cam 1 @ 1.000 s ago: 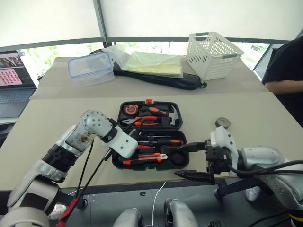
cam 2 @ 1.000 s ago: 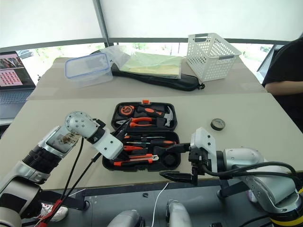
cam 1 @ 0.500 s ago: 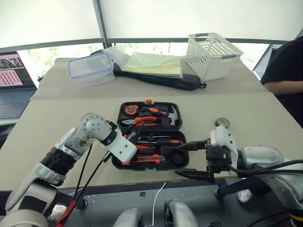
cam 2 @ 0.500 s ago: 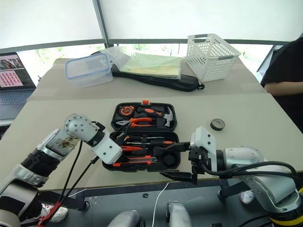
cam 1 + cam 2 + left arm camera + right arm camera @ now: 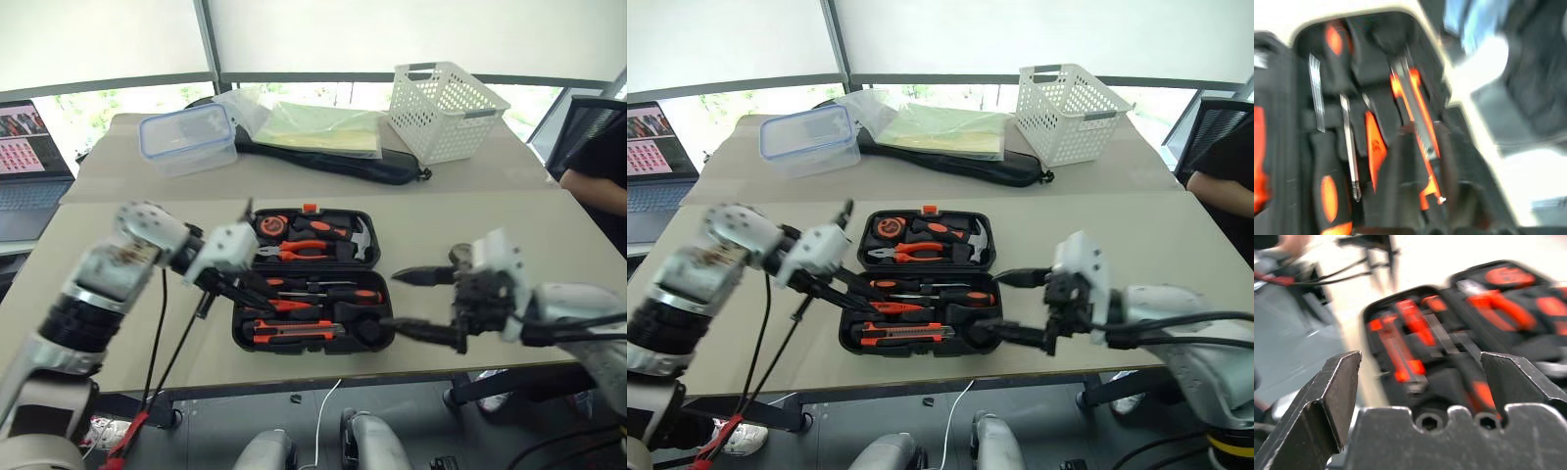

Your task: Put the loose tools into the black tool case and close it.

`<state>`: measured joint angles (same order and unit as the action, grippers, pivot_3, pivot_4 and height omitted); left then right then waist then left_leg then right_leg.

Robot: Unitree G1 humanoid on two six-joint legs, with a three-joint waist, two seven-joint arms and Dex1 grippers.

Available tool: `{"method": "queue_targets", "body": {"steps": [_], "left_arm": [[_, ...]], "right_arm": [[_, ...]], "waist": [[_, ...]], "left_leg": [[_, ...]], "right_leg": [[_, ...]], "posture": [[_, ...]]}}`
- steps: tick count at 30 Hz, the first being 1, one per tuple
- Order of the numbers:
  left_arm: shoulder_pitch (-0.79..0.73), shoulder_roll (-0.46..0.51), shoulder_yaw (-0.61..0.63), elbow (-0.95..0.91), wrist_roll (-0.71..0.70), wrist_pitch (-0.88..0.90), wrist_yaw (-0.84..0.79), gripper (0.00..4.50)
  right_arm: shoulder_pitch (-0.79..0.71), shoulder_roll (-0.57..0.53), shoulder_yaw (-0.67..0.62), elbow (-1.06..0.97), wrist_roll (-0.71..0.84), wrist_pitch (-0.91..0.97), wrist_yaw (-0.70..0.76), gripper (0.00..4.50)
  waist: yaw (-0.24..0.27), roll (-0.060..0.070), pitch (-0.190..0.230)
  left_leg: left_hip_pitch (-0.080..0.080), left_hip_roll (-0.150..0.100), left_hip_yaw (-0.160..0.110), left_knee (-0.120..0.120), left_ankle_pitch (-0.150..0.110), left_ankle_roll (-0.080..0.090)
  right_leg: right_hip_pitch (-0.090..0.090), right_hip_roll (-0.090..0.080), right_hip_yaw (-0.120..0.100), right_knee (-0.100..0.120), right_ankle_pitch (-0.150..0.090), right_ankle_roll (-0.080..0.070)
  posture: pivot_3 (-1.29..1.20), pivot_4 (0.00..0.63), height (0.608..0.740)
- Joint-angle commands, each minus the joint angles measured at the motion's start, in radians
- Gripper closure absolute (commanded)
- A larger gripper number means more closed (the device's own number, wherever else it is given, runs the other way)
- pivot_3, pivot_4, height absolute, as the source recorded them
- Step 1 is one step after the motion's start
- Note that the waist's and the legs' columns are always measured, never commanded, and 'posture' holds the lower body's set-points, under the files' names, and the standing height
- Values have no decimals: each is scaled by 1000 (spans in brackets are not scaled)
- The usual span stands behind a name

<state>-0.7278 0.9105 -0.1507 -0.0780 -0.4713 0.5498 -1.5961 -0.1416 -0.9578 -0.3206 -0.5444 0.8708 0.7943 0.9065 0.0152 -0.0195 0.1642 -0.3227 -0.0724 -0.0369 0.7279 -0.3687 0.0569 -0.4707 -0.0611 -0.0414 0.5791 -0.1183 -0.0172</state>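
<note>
The black tool case [image 5: 241, 315] lies open on the table in front of me. Its near half holds an orange-black utility knife [image 5: 294, 331] and orange-and-black screwdrivers [image 5: 338, 292]. My left gripper [image 5: 260, 257] hangs just above the case's left edge, open and holding nothing, with both fingers reaching over the near half. My right gripper [image 5: 409, 305] is open and empty by the case's right edge. A small dark tape roll [image 5: 457, 254] lies on the table behind my right hand, partly hidden. In the blurred left wrist view the knife [image 5: 1415, 107] and a screwdriver [image 5: 1349, 147] lie in their slots.
Pliers [image 5: 286, 252], a hammer and a tape measure sit in the case's far half. On the back table stand a clear blue-rimmed box [image 5: 186, 140], a long black bag [image 5: 333, 162] and a white basket [image 5: 446, 98]. A laptop [image 5: 29, 157] is far left; a person [image 5: 598, 166] sits at the right.
My left gripper has lifted off the case's near half, rolled, and its fingers have parted. My right gripper has moved up and to the right, still open.
</note>
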Motion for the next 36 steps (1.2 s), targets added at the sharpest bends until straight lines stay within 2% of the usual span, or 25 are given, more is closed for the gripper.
{"method": "queue_targets", "body": {"steps": [1,2,3,5,6,7,12,17,23,30,33,36], "left_arm": [[-10,-4,188,-24,-169,210,135,2053],[-9,-9,219,-28,-196,244,166,1563],[-2,-13,243,-41,-223,273,188,1264],[24,-12,256,-79,-251,296,205,447],[45,-11,256,-103,-257,294,209,123],[58,-11,256,-119,-261,292,215,53],[166,13,223,-214,-198,186,220,53],[224,15,217,-250,-172,122,245,53],[240,30,212,-265,-161,98,258,53],[253,40,213,-275,-157,87,271,53],[247,39,204,-276,-151,81,276,0],[231,35,193,-269,-147,82,282,0]], "right_arm": [[77,-65,-190,119,-38,10,29,0],[94,-79,-212,146,-53,5,38,0],[104,-90,-221,175,-63,1,48,0],[97,-105,-198,235,-93,-15,56,0],[84,-111,-168,271,-119,-34,63,0],[74,-115,-148,296,-139,-47,71,0],[-112,-67,97,523,-368,-204,40,0],[-337,41,311,785,-571,-331,28,0],[-490,114,424,1054,-741,-484,17,0],[-575,158,434,1215,-804,-548,25,0],[-612,180,425,1282,-817,-594,21,714],[-634,189,416,1322,-823,-614,32,1741]], "waist": [[2,0,0],[2,0,0],[1,0,0],[-3,0,0],[-5,0,0],[-9,0,0],[-23,0,0],[-28,0,0],[-22,1,1],[-28,1,1],[-30,1,1],[-30,1,1]], "left_leg": [[0,0,0,0,0,0],[0,0,0,0,0,0],[0,0,0,0,0,0],[1,0,1,0,0,0],[2,0,2,0,0,-1],[3,0,2,0,0,-2],[6,1,7,0,1,-5],[6,2,10,-1,2,-5],[2,1,10,-1,2,-5],[3,1,10,-3,2,-5],[4,1,11,-3,2,-5],[4,1,11,-3,2,-5]], "right_leg": [[0,0,0,0,0,0],[0,0,0,0,0,0],[1,0,1,-1,0,0],[1,-1,2,-1,0,0],[1,-1,2,-1,0,0],[1,-2,4,0,0,0],[3,-3,9,0,0,-1],[1,-1,18,0,0,-1],[-3,-1,16,1,0,-2],[-3,-2,16,0,1,-2],[-3,-1,18,0,1,-2],[-3,-1,18,1,1,-2]], "posture": [[0,150,740],[0,150,740],[0,150,740],[0,150,740],[0,150,740],[0,150,740],[0,150,740],[0,150,740],[0,150,740],[0,150,740],[0,150,740],[0,150,740]]}}
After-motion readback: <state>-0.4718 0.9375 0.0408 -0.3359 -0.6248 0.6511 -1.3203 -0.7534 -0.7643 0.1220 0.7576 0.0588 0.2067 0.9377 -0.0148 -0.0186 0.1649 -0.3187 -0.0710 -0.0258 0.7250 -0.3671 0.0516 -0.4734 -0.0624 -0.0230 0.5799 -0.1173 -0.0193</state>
